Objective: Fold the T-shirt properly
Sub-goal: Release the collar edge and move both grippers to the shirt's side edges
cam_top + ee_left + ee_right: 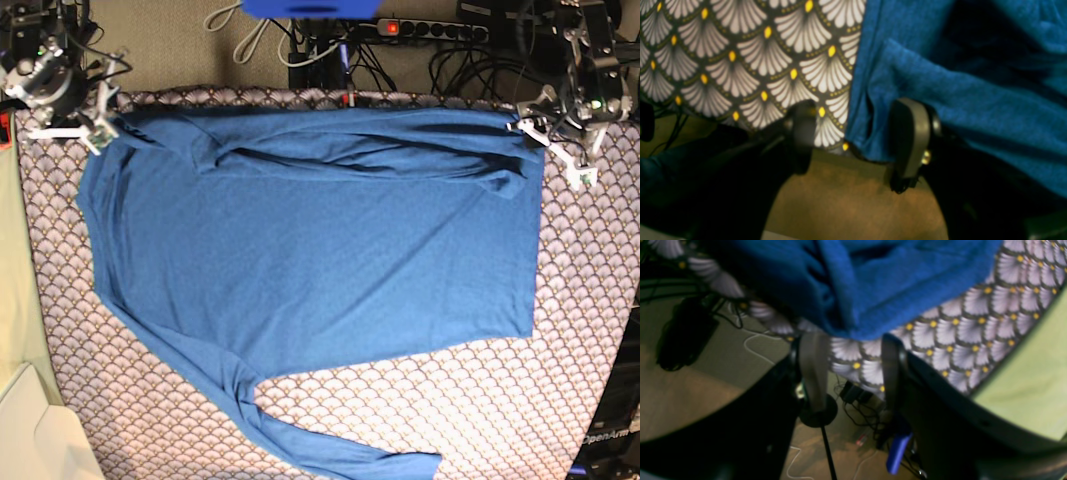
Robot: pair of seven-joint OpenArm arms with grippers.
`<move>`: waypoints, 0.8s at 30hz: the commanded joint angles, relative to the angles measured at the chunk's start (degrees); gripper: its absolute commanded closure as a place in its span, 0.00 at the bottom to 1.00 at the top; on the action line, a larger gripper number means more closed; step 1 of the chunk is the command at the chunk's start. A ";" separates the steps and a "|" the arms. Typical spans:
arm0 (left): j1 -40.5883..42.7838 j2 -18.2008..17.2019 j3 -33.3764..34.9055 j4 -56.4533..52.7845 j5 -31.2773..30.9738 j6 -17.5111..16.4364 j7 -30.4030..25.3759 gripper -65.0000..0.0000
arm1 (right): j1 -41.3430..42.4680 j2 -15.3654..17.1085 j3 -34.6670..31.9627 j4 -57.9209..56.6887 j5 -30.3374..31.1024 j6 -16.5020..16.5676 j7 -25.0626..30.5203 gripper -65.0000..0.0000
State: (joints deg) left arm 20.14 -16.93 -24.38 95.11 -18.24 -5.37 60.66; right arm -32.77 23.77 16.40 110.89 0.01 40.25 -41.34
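spread across a tablecloth (560,330) printed with white fans and yellow dots: the t-shirt (320,260), blue, long-sleeved, mostly flat. one sleeve (350,150) folded across the body along the 12 o'clock edge, lying in soft ridges from shoulder to hem. other sleeve (300,430) trailing off toward 6 o'clock, ending near the cloth's edge at about 5 o'clock. at the 10 o'clock corner of the base view, the right gripper (85,125), sitting just at the shirt's shoulder edge. at the 2 o'clock corner, the left gripper (550,150), right beside the hem corner. from the left wrist camera: left gripper (853,140) released, jaws standing apart, a bunched edge of blue fabric (940,86) hanging in the gap and lying against the 3 o'clock finger (910,140), the 9 o'clock finger clear of it; not pinched. from the right wrist camera: right gripper (853,370) likewise released, jaws parted, the blue fabric (873,283) heaped just above the fingertips at 12 o'clock, patterned cloth visible through the gap, nothing grasped. beyond the table edge in both wrist views, blurred floor and dark cables (860,406).
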 commanded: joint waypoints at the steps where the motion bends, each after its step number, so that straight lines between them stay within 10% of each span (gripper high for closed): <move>1: 0.91 0.44 0.43 1.11 -1.32 -0.74 3.20 0.43 | 0.20 0.80 1.57 1.06 -0.05 -0.25 0.60 0.57; 15: -13.06 0.53 -4.15 12.36 -0.71 -0.66 7.16 0.43 | 26.49 0.98 -3.61 -0.17 -0.14 -0.25 -9.87 0.57; 24: -27.13 0.44 -3.88 -6.71 -0.71 -0.66 -0.93 0.43 | 53.65 -0.60 -19.79 -29.18 -0.14 -0.25 -9.08 0.57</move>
State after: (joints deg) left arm -5.69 -15.53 -28.12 87.37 -18.50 -6.11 60.97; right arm 19.27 22.61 -3.73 80.58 -0.49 40.42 -51.27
